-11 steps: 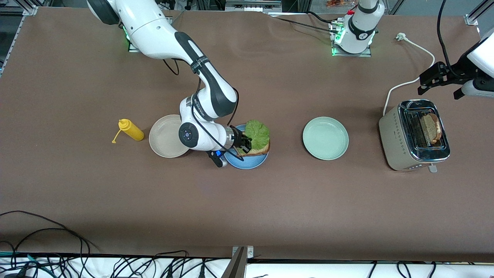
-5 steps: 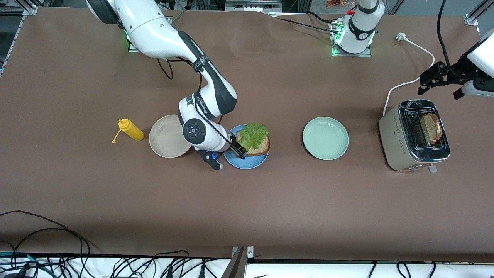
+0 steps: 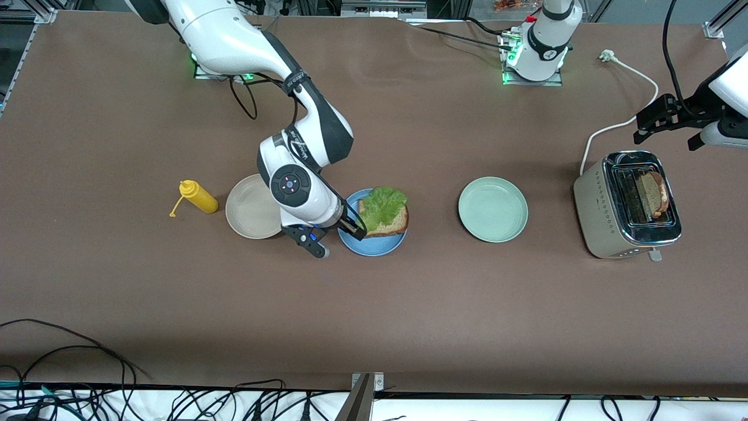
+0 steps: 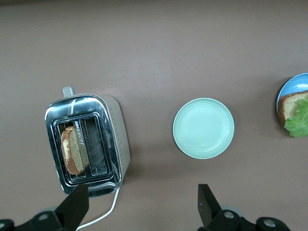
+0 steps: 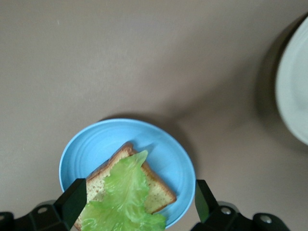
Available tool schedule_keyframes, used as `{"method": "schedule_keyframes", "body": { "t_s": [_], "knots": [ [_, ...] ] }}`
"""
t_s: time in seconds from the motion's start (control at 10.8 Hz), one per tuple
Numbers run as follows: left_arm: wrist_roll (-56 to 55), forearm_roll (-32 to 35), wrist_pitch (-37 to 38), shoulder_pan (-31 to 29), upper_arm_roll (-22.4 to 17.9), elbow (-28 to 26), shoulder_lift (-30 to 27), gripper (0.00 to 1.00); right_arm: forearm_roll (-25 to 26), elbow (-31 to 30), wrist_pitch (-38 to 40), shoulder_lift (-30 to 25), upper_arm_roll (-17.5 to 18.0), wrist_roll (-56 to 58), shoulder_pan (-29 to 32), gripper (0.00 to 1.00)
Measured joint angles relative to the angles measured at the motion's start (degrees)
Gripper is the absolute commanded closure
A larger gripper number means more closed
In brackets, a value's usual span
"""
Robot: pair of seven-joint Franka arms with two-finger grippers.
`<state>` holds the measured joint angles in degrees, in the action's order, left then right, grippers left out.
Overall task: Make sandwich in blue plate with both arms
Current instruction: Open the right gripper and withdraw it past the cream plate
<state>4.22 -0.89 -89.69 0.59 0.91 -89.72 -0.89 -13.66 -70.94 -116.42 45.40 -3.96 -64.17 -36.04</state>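
Note:
The blue plate (image 3: 374, 247) holds one brown bread slice (image 3: 398, 221) with a green lettuce leaf (image 3: 383, 204) lying on top. My right gripper (image 3: 354, 225) is open and empty over the plate's edge toward the right arm's end. In the right wrist view its fingers (image 5: 75, 198) stand wide apart of the lettuce (image 5: 126, 192), bread (image 5: 159, 191) and plate (image 5: 91, 144). A second bread slice (image 3: 651, 193) stands in the toaster (image 3: 596, 202). My left gripper (image 3: 643, 127) is open and empty in the air by the toaster; its wrist view shows that slice (image 4: 72, 151).
A beige-white plate (image 3: 245, 213) lies beside the blue plate toward the right arm's end, with a yellow squeeze bottle (image 3: 198, 197) past it. A pale green plate (image 3: 492, 209) lies between the blue plate and the toaster. The toaster's white cord (image 3: 619, 126) runs toward the bases.
My right gripper has let go of the lettuce, which now lies flat on the bread, and has drawn back toward the beige-white plate. The left arm has not moved.

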Motion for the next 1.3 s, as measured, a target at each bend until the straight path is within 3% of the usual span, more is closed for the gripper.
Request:
{"method": "schedule_keyframes", "body": {
  "t_s": [0.56,0.84,1.3],
  "knots": [
    [0.0,0.0,0.0,-0.4,-0.1,0.0,0.1,0.00,5.7,0.2,11.3,-6.1,-1.9,6.3,0.0,0.00],
    [0.0,0.0,0.0,-0.6,-0.1,0.0,0.1,0.00,5.9,0.3,19.3,-9.8,-7.7,20.5,0.1,0.00],
    [0.0,0.0,0.0,-0.6,-0.2,0.0,0.1,0.00,5.8,0.2,25.0,-11.9,-18.8,45.3,0.5,0.00]
  ]
}}
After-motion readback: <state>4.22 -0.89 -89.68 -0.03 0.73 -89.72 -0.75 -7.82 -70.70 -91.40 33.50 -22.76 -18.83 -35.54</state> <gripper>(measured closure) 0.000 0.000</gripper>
